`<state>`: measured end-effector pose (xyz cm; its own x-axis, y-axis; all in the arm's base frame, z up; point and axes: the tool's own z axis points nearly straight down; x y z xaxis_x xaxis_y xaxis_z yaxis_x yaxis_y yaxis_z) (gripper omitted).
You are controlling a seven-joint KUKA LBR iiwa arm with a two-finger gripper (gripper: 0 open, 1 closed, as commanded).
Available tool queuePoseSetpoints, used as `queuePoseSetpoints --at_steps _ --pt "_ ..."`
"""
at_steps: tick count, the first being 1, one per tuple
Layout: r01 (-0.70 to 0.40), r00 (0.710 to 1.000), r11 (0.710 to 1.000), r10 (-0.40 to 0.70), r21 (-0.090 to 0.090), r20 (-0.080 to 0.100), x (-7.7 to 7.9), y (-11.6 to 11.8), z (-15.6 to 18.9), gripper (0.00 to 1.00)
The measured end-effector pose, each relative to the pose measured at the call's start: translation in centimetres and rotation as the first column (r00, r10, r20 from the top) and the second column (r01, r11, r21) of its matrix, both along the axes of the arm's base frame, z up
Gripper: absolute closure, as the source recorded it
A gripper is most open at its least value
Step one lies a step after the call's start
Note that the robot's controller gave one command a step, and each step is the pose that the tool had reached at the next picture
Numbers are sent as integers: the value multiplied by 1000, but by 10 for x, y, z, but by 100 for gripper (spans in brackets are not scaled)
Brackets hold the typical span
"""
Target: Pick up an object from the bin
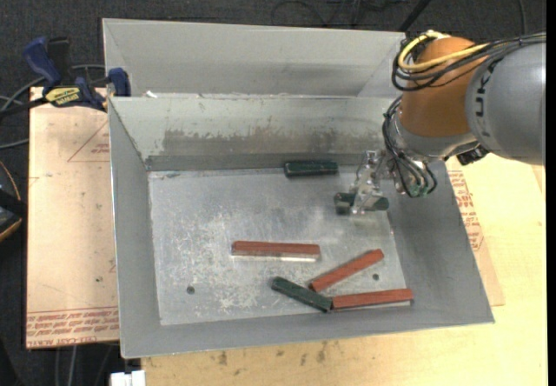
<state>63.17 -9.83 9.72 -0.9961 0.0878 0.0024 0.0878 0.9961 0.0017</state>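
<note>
As the claw (367,195) hovers, a dark bar (311,169) lies near.

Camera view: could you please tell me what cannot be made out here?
Right back corner of the bin: hidden by the orange wrist above the gripper.
Front dark green bar: whether its right end lies over or under the red bar is too small to tell.
Arm: cut off by the right edge.

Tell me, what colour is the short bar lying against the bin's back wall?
Dark green. The short bar shows plainly in the camera view, from above.
</note>
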Motion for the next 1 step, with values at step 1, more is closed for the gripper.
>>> queuePoseSetpoints --at_steps 1 --pt "0 1000 1000 0 -1 5 2 0 19 100"
